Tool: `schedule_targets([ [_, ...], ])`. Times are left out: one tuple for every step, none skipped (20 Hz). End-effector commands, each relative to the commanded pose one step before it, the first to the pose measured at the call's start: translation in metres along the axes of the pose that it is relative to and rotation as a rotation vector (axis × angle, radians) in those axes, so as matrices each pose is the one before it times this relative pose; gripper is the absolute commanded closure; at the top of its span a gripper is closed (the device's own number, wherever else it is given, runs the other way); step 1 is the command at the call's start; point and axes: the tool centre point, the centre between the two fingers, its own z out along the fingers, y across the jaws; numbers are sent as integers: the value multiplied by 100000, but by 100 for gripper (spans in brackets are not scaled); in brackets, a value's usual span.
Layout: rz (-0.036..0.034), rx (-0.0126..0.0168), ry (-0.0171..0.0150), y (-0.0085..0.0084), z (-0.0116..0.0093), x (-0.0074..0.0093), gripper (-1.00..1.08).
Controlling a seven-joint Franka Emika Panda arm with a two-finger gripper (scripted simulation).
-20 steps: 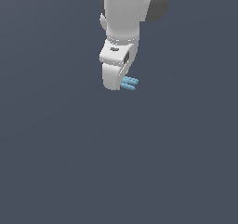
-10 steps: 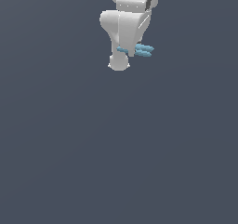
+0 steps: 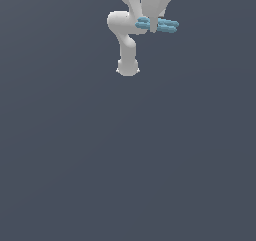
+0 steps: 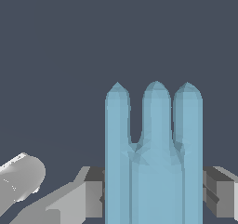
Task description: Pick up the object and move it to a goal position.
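The object (image 3: 167, 25) is a small flat light-blue piece of three parallel bars, held near the top of the exterior view. My white gripper (image 3: 152, 25) is shut on it, with bars sticking out on both sides of the fingers. In the wrist view the object (image 4: 153, 158) fills the middle, its three rounded tips pointing away from the camera. A grey finger pad (image 4: 93, 193) presses one side and another finger pad (image 4: 218, 190) presses the other. The gripper (image 4: 155, 193) holds it well above the dark floor.
The white arm links (image 3: 125, 40) hang to the exterior view's left of the gripper, ending in a rounded base (image 3: 128, 67). A white cylindrical arm part (image 4: 21, 179) shows beside the fingers in the wrist view. The dark grey floor (image 3: 125, 160) is plain and featureless.
The gripper has carried the object upward and toward the exterior view's right. The arm has turned, so the bars now show on both sides of the fingers.
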Motion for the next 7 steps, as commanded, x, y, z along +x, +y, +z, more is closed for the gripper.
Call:
schedule_targets([
  [106, 135, -9, -518, -913, 188, 108],
  [0, 0, 0, -125, -248, 74, 108],
  [63, -4, 27, -81, -209, 23, 108],
  [0, 0, 0, -68, -152, 51, 108],
  [0, 0, 0, -44, -106, 38, 108],
  [46, -2, 17, -13, -66, -5, 108],
  [0, 0, 0, -7, -19, 7, 108],
])
